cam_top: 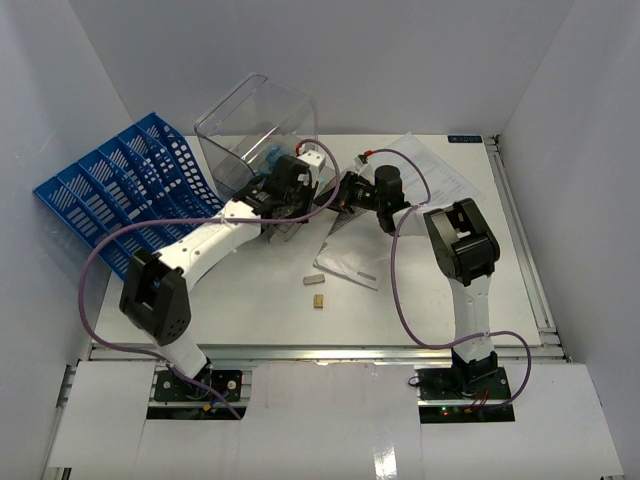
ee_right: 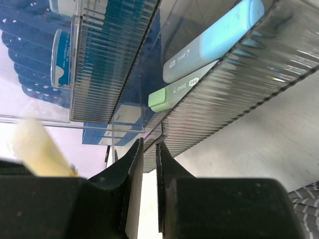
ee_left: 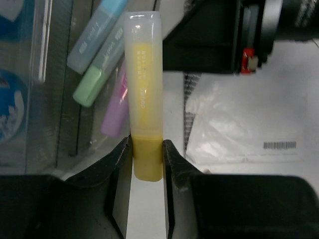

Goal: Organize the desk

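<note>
The desk [cam_top: 420, 290] is a white tabletop with a metal rail. My left gripper [ee_left: 147, 144] [cam_top: 292, 188] is shut on the base of a yellow highlighter [ee_left: 143, 89], which stands upright over a clear ribbed drawer [ee_left: 60, 114]. Blue [ee_left: 97, 35], green [ee_left: 99, 74] and purple [ee_left: 115, 107] highlighters lie in that drawer. My right gripper [ee_right: 149, 143] [cam_top: 334, 197] faces the left one, its jaws pinched on the front lip of the clear drawer [ee_right: 269, 84]. In the right wrist view the blue [ee_right: 214, 42] and green [ee_right: 174, 92] highlighters show over the drawer's ribbed side wall.
A clear plastic bin [cam_top: 255, 120] stands tilted at the back. A blue slotted file rack [cam_top: 130, 190] lies at the left. Papers [cam_top: 430, 165] sit at the back right, a booklet [cam_top: 350, 262] mid-desk, and two small items [cam_top: 316, 290] near the front.
</note>
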Robot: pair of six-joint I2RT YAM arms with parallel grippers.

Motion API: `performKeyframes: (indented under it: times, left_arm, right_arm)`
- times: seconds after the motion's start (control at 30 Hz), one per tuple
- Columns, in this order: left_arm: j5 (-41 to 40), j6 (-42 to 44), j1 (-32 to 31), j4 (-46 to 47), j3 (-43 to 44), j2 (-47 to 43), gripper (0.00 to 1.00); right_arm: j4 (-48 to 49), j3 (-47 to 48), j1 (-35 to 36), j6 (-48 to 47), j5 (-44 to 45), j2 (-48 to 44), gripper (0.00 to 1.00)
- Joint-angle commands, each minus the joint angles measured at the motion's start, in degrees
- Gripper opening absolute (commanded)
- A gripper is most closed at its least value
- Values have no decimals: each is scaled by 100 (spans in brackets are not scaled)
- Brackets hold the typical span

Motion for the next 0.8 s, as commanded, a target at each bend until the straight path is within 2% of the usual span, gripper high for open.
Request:
performKeyframes:
  times: [0.0, 0.13, 0.23, 0.3, 0.33, 0.4, 0.5, 0.53, 0.67, 0.77]
  left_arm:
    - [-678, 622, 79, -24, 679, 468, 16]
    - [-1063, 957, 84, -105, 966, 807, 25]
    - [-1186, 1055, 84, -212, 1137, 1001, 39]
    - [-1279, 1050, 84, -279, 1179, 1085, 51]
    - [-1291, 1034, 84, -301, 1196, 1091, 56]
    - [-1236, 978, 78, -323, 1235, 1065, 64]
    - [-1078, 901, 77, -357, 1303, 942, 68]
    - [-1002, 862, 80, -366, 1317, 885, 68]
    - [-551, 570, 78, -391, 1242, 516, 68]
    - [-145, 211, 84, -326, 869, -117, 68]
  right_arm:
    - [-213, -104, -61, -677, -108, -184, 8]
    - [-228, -130, -59, -729, -122, -226, 8]
    - [-237, -130, -59, -749, -124, -244, 8]
    - [-247, -128, -54, -804, -136, -268, 9]
    - [-279, -123, -59, -864, -152, -274, 11]
    - [-404, -104, -61, -1037, -158, -338, 24]
    - [-688, -97, -68, -1424, -84, -435, 48]
    - [-825, -95, -69, -1601, -59, -512, 53]
    - [-1613, -28, -169, -2252, 92, -768, 56]
    - [-2582, 242, -300, -3274, 326, -972, 56]
